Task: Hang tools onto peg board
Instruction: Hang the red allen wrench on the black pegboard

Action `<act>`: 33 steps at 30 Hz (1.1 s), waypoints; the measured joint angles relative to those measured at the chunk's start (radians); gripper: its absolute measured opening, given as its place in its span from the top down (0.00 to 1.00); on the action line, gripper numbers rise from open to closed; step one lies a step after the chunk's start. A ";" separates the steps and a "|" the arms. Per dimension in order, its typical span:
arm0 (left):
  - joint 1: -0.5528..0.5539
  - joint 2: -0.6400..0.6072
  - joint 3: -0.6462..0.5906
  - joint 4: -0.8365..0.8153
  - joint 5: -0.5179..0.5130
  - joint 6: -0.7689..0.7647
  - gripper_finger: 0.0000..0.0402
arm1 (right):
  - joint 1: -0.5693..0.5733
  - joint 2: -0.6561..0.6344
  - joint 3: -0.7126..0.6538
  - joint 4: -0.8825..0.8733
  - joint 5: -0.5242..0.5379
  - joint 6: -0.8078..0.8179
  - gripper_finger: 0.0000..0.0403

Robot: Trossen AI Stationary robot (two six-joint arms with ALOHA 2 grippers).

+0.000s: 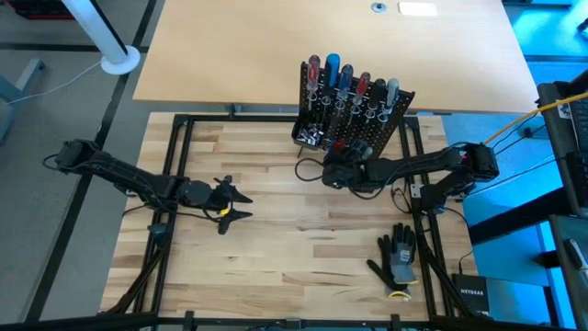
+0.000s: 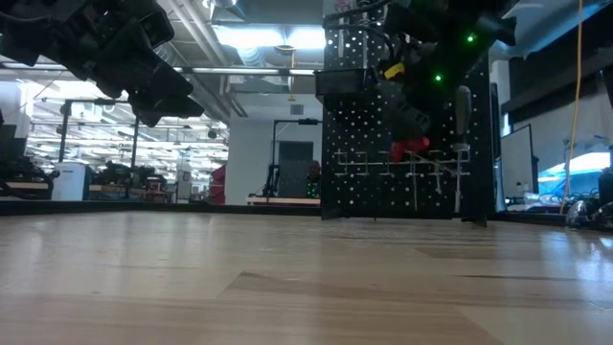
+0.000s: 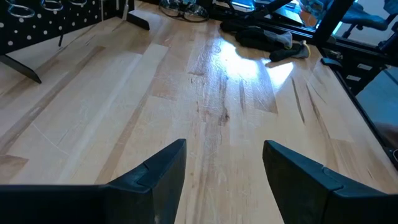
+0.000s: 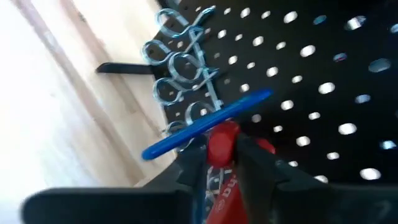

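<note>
two arms work over the wooden table (image 1: 276, 276). at its far edge stands the black peg board (image 1: 367, 133), several tools (image 1: 344, 78) already hanging in its upper rings. the right gripper (image 4: 217, 163) is close against the board's face, fingers clenched on a red-handled tool (image 4: 221, 146) beside a blue one (image 4: 205, 124). the left gripper (image 3: 224, 168) hovers mid-table, fingers spread, grasping nothing. a glove (image 1: 397, 255) lies near the right edge.

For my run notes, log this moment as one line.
right gripper: shut on red-handled screwdriver, at black perforated peg board | left gripper: open, empty, over pale wooden table
</note>
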 joint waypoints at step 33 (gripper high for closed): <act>0.000 0.000 0.000 -0.002 0.000 0.001 0.49 | -0.003 0.001 0.035 0.039 -0.015 0.154 0.87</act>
